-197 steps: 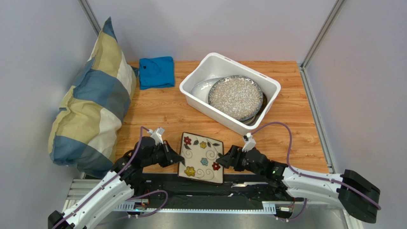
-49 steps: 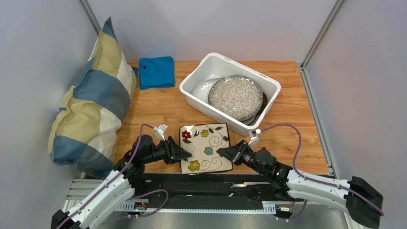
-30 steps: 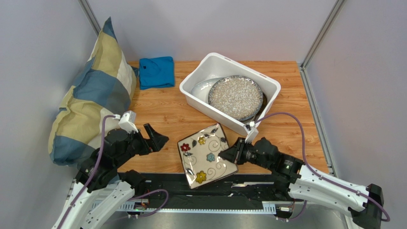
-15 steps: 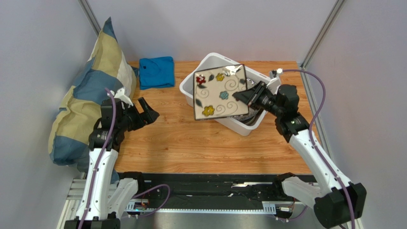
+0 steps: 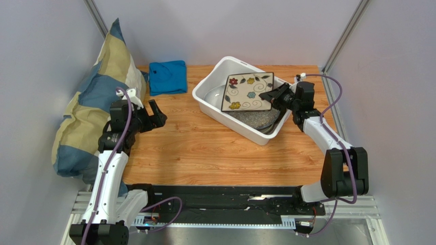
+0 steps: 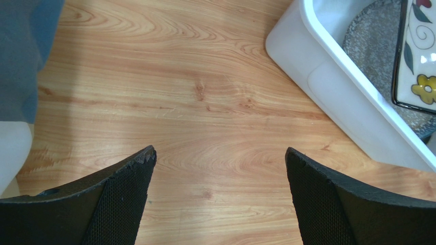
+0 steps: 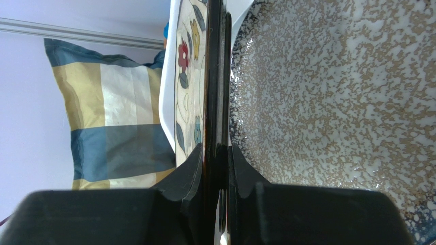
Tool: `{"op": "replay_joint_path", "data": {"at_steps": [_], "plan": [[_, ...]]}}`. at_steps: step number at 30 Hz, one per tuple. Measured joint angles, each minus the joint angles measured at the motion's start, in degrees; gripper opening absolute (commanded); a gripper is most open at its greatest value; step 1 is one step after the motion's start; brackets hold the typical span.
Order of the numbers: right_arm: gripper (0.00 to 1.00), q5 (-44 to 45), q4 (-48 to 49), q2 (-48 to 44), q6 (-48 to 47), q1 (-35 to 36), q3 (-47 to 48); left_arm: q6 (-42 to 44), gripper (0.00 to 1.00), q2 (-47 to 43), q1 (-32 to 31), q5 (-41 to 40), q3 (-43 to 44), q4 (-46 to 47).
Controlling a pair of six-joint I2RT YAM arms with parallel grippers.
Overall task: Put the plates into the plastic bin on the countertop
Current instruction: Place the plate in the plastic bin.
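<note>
Right hand is narrow, clamped on the right edge of the square flower plate. In the wrist view both fingers press the plate's dark rim, one on each face. The plate is held over the white bin, tilted, flower side up and toward the camera. It sits above the grey speckled plate lying inside the bin. Can't tell if the two plates touch. A white plate shows at the bin's left end, partly under the speckled one.

The bin sits at the back right of the wood desk, set at an angle.

Left hand is wide open and holds nothing. It is raised over bare desk, well left of the bin and just beside the pillow. Its camera catches the bin's near corner, with the speckled plate and the flower plate inside.

The checked pillow leans on the left wall. A folded blue cloth lies at the back of the desk, between pillow and bin.
</note>
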Motion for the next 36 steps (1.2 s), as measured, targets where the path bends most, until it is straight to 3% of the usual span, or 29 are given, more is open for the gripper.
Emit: {"op": "replay_joint_path", "data": {"at_steps": [12,26,28,31,36], "plan": [[0.00,1.2,5.6,3.6,0.5,-2.6,-1.9,1.4,1.00,0.8,0.1,-2.3,-2.0,1.8],[0.00,4.3,5.1,6.5,-1.9,-2.3,-4.5,2.2,0.99,0.6,0.1,-3.5,-2.6,1.8],[0.05,5.1,4.2,6.5,-3.7,-1.9,-4.3,2.2,1.00,0.6,0.1,-3.5,-2.8,1.8],[0.23,7.3,0.0,6.4,-6.6,-0.8,-2.6,2.2,1.00,0.6,0.1,-3.5,-3.1,1.8],[0.37,12.0,-7.2,4.5,-11.2,1.0,0.7,2.2,1.00,0.6,0.1,-3.5,-3.4,1.8]]}}
